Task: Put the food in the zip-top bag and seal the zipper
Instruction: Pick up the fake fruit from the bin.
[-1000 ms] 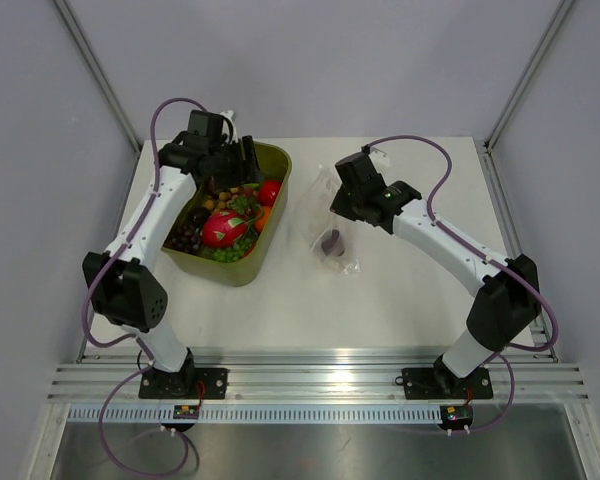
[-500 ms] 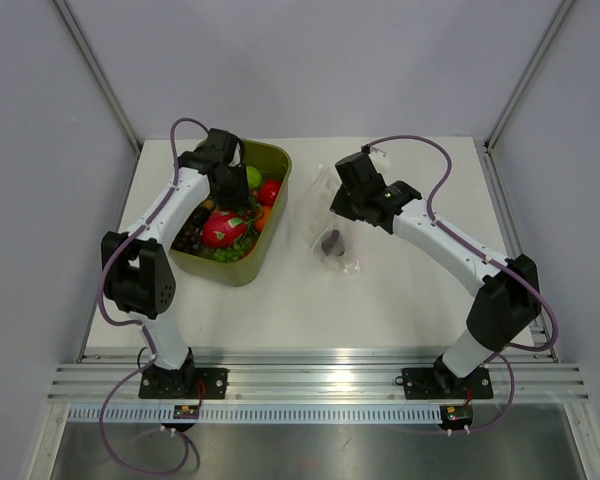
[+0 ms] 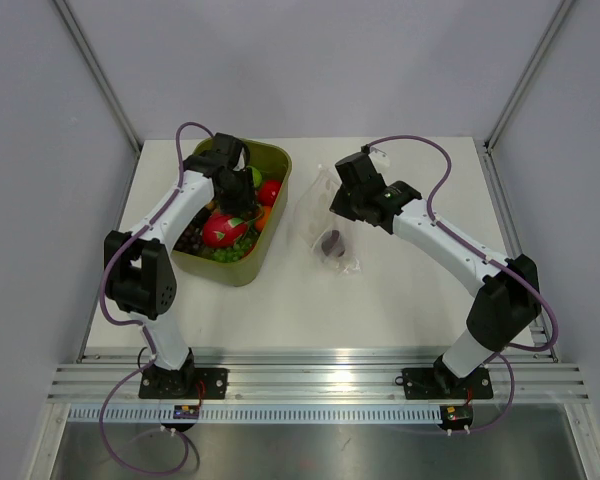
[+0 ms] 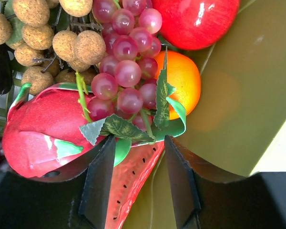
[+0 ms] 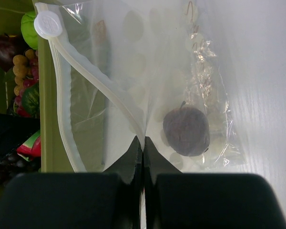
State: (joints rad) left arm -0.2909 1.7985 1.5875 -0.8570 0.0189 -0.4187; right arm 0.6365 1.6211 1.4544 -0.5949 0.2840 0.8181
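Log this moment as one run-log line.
left gripper: open, over watermelon slice in tub | right gripper: shut on zip-top bag | purple fruit inside | zipper open

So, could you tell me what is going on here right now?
The left claw hangs open in the olive tub, its fingers either side of a watermelon slice among the toy food. The right claw is shut on one lip of the zip-top bag, whose zipper is unsealed. One dark purple fruit lies inside the bag.

No legible text — no labels, brands, numbers.
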